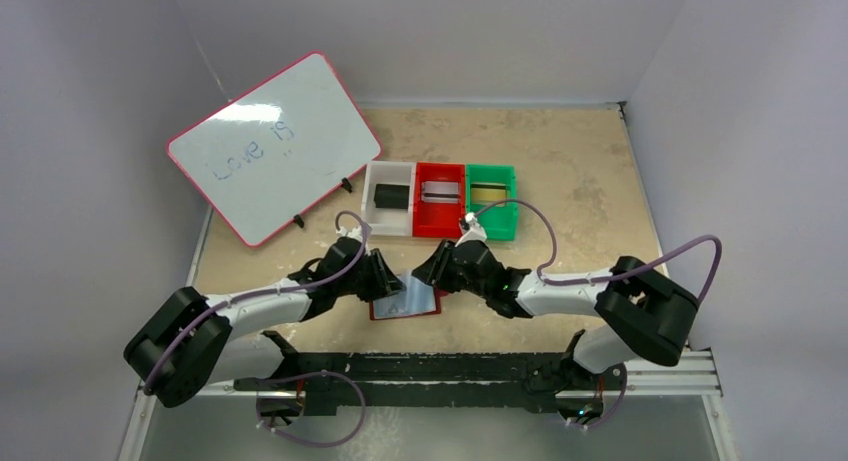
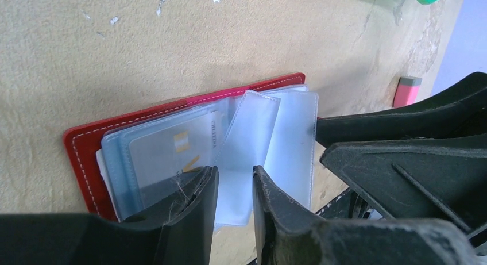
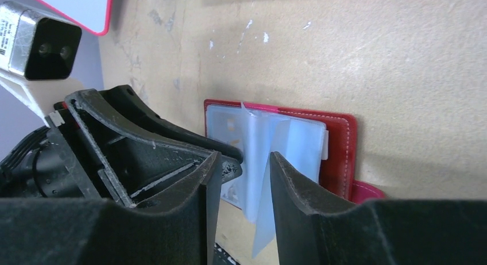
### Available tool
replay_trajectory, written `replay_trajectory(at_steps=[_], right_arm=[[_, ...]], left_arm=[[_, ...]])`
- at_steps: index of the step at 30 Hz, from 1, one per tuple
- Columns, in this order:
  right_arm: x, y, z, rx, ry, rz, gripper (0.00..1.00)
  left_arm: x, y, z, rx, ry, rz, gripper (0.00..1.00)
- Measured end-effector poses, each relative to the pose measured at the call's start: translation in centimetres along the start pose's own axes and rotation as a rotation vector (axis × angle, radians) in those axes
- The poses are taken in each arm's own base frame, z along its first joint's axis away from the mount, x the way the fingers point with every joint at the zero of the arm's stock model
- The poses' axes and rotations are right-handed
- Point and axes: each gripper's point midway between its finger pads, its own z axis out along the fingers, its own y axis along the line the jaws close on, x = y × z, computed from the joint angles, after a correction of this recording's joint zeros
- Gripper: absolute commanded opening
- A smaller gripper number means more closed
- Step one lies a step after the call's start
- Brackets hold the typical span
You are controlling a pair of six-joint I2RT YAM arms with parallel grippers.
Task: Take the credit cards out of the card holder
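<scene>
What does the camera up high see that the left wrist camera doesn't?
Only the top view shows the whiteboard, the white bin and the red bin. Only the left wrist view shows a small pink block and a silver-grey card with a gold chip. Both show the red card holder lying open, its clear sleeves fanned out.

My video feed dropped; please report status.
Left gripper and right gripper open, clear sleeve between each. Card holder lies open, card visible inside. Nothing in the way.
</scene>
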Motion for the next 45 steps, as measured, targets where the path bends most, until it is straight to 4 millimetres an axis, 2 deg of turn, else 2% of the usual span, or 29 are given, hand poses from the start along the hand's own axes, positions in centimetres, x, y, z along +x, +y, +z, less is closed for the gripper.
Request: replay_trajectory(at_steps=[4,9,17,25,36,45], right_arm=[[-0.1,-0.6,-0.2,0.028,-0.006,-0.007,0.33],[-0.6,-1.6,-0.4,0.08,-0.035,-0.018,0.34],[-2.3,0.2,-1.6,0.027,-0.093,-0.038,0.38],[-1.2,-0.2,0.3,0.072,-0.027,-0.087,0.39],[0.3,-0.2,1.9,0.08,0.049,-0.114,0.39],[0.9,-0.4,2.3,0.097,0.089,-0.12,0.34]], left_arm=[[0.1,-0.3,0.2,0.003,0.016,0.0,0.27],[0.5,-0.7,0.4,0.022,0.036,0.006,0.26],[0.4,-1.6,0.4,0.044,0.036,0.016,0.24],[0.7,-1.2,0.6,0.025,0.046,0.018,0.2],[1.3,-0.6,0.6,0.002,0.057,0.039,0.17],[1.3,-0.6,0.6,0.0,0.056,0.049,0.17]])
